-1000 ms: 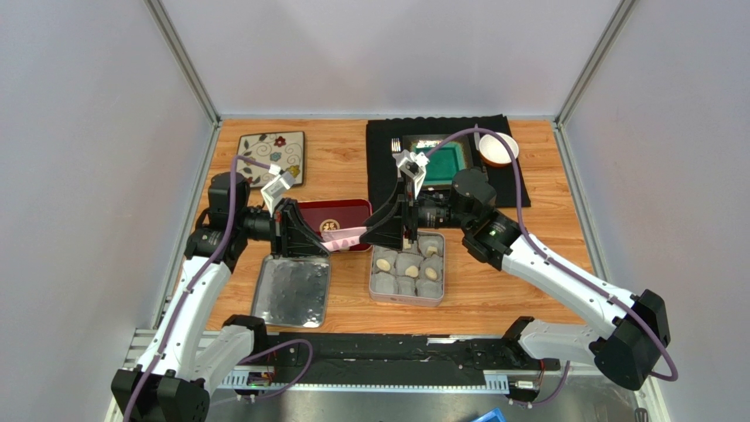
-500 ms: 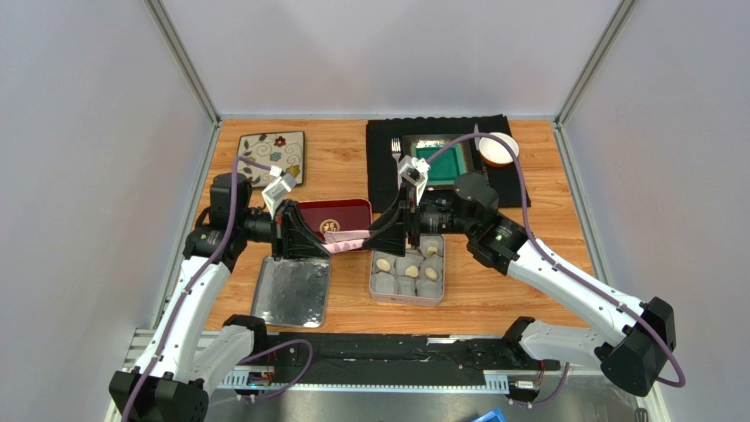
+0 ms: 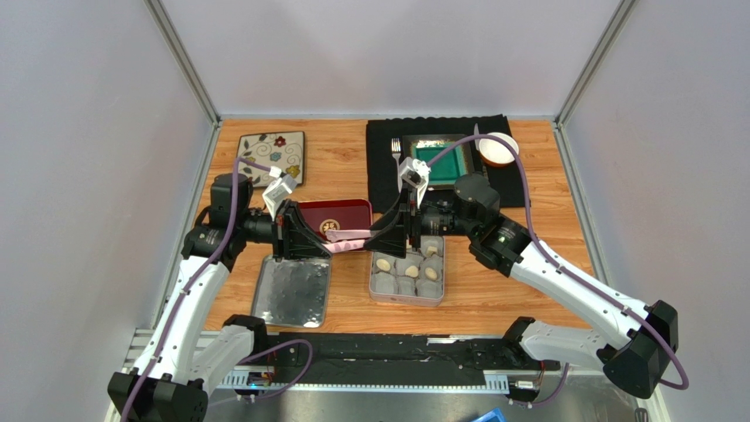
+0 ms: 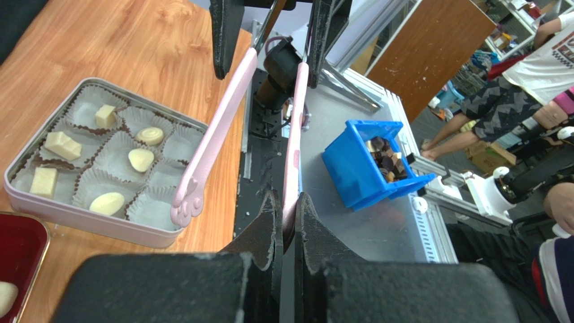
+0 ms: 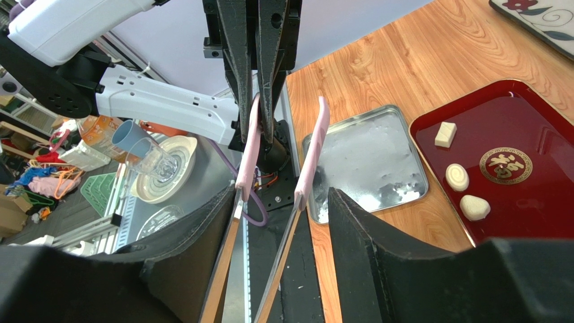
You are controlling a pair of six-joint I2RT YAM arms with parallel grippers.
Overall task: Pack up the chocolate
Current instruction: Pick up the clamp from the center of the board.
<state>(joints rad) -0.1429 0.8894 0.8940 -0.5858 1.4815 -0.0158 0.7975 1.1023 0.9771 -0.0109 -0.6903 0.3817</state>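
Note:
Pink tongs hang between my two grippers above the table's middle. My left gripper is shut on the tip of one tong arm, while the other arm stands free. My right gripper sits around both arms near the metal end, one finger against an arm and the other standing clear. Several pieces of chocolate lie in paper cups in the pink tin. Three more pieces of chocolate rest on the red tray.
The tin's silver lid lies near the left arm. A patterned plate is at the back left. A black mat at the back holds a green tray, a white bowl and a fork.
The right arm has shifted a little, its elbow moving right and its wrist settling lower. The tongs and the left arm have barely moved.

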